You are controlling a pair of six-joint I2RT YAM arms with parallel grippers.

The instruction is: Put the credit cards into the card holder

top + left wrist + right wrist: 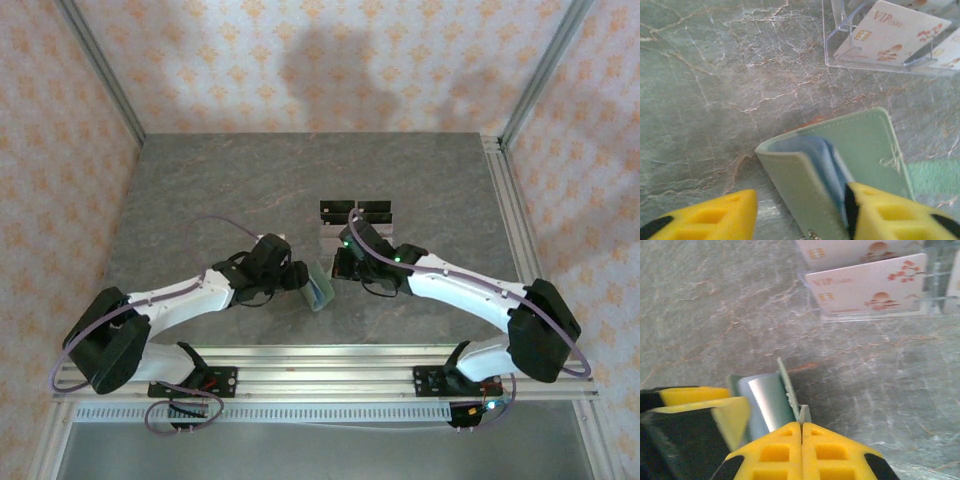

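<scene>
Where the left arm reaches in from its side of the grey marbled table (715,100), the left gripper (801,212) has its yellow fingers (890,215) set on either side of the green wallet (865,145). The jaws are closing on the wallet. One pad is by the outer cover, and in the left wrist view the other pad is by the pale inner panel. The wallet stands on edge near the middle of the table, fanned partly open, with bluish-grey inner leaves showing between its two covers. Just to its right is the right gripper (801,427), its two yellow fingertips pressed together with no gap between them. A thin strip (788,382) seen edge-on rises from the fingertips beside the wallet's inner panel. I cannot tell whether it is a card or the wallet's own cover. Beyond both grippers, a little further back on the table, is a clear stand (828,47). The cards (865,287) lean in its tiers, black ones at the back and pale ones in front with a gold chip, "VIP" lettering and a red blossom print, apart from the wallet.
</scene>
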